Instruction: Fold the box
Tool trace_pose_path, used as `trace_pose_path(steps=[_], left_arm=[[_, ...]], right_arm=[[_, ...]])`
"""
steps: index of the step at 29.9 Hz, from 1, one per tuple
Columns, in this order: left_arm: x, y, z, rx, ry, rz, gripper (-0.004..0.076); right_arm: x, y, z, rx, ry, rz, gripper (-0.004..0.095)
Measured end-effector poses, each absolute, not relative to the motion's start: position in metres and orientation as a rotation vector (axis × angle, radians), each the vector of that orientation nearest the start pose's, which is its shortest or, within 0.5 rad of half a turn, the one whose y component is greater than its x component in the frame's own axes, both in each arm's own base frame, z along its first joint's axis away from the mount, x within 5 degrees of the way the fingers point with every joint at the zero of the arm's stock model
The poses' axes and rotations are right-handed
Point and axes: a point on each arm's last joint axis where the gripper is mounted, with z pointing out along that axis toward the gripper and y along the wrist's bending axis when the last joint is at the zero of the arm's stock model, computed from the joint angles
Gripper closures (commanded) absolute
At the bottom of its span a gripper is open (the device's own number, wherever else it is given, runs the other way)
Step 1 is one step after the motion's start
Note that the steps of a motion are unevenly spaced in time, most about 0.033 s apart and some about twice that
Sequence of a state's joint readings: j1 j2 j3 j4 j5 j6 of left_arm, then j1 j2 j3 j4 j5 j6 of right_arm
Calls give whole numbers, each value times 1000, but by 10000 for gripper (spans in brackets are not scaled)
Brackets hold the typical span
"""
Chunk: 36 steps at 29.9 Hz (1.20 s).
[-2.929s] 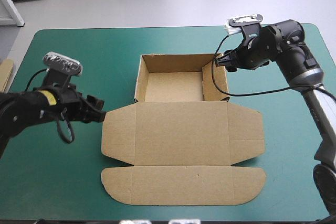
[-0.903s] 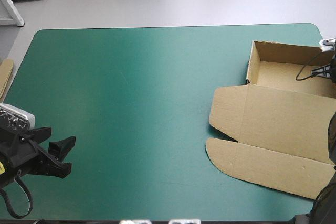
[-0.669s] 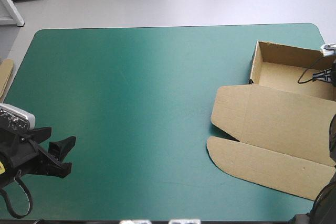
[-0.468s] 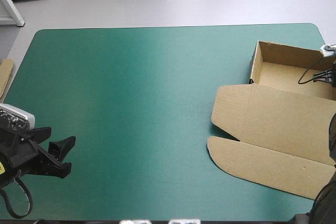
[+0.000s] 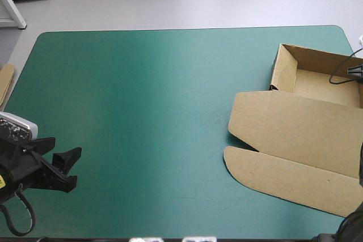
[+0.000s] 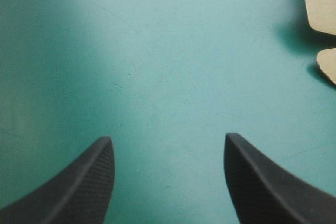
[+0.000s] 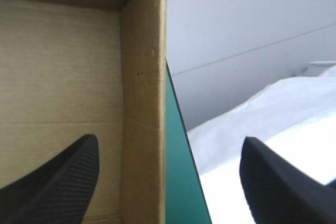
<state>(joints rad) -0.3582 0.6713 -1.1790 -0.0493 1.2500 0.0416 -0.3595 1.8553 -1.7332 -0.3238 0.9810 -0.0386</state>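
**Item: brown box, part-formed, at the table's right edge**

- Spare board (image 5: 5,83) – a brown strip is showing at the left edge of the table (image 5: 34,55), just off the teal-green cover (image 5: 142,94).
- Left gripper (image 5: 76,166) is hovering at the table's near left corner. Its black fingers (image 6: 84,182) are standing wide apart and holding nothing, with only bare cover lying between and ahead of them.
- Box (image 5: 300,123) is lying along the table's right edge, well apart from the left gripper. Its tray (image 5: 323,86) is sitting toward the far right corner with its walls raised. The lid (image 5: 295,134) is lying flat toward the near edge and ending in a rounded front flap (image 5: 283,182). Part of the box is running out of the high view.
- Right gripper (image 7: 169,139) is sitting at the tray, near the far right corner. Its fingers are standing apart and gripping nothing. One tray wall (image 7: 142,103) is rising between them, nearer one finger; whether they are touching cannot be told.
- Handling, as a judgement: the board is looking light and stiff, likely to bend cleanly only along its scored creases. It is probably apt to slide on the smooth cover when pushed, and a hard pinch could dent it. The best holds appear to be a wall's top edge, or the lid's free flap, where the fingers can close on a single sheet.
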Motion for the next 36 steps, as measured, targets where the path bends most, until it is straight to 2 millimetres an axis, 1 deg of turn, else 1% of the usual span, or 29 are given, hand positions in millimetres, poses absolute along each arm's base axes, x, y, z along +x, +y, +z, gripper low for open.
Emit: trace_pose_path(steps=[2,6,8,10,12,14,15,17,18,20,21,22,23,24,25,26,27,28,29,30,31,34,36], left_arm=[[65,-28,432,444,2190,-224,292],[61,-20,433,397,2175,-161,323],[54,-13,435,360,2145,-117,325],[41,-3,438,306,2099,-70,325],[27,7,440,268,2047,-36,325],[15,14,441,242,2006,-17,325],[12,16,441,237,1994,-14,325],[6,18,441,227,1974,-11,325],[5,19,441,225,1969,-9,325],[3,20,441,222,1963,-6,325],[2,21,441,223,1959,-4,325],[2,21,441,225,1956,-1,325],[1,21,441,227,1954,2,325],[1,21,441,232,1952,6,325],[1,21,440,238,1948,9,325],[1,21,438,243,1945,10,325],[1,21,436,247,1938,11,325],[0,21,433,251,1934,11,325],[-1,21,431,259,1927,14,328],[-2,22,428,266,1918,17,336],[-3,22,423,274,1912,21,342],[-8,23,407,279,1892,21,361],[-11,24,394,282,1894,17,361]], right_arm=[[371,-159,345,298,2550,-476,221],[346,-134,382,292,2500,-251,300],[331,-118,401,254,2445,-133,343],[311,-99,420,183,2381,-24,383],[289,-79,436,93,2317,48,417],[262,-55,450,-30,2246,86,446],[250,-45,455,-91,2209,91,459],[219,-21,464,-205,2118,116,475],[202,-11,470,-239,2069,122,487],[168,5,474,-294,1981,135,516],[155,10,474,-313,1948,136,534],[135,15,472,-328,1903,133,544],[121,18,470,-340,1878,130,556],[110,20,464,-347,1865,131,569],[90,23,459,-359,1831,119,581],[80,24,450,-367,1824,109,590],[64,26,445,-374,1796,96,605],[52,28,433,-378,1788,85,616],[37,29,427,-382,1760,69,627],[27,30,419,-384,1745,55,645],[14,31,409,-385,1721,34,659],[-10,33,388,-374,1670,13,711],[-17,34,375,-373,1680,25,737]])
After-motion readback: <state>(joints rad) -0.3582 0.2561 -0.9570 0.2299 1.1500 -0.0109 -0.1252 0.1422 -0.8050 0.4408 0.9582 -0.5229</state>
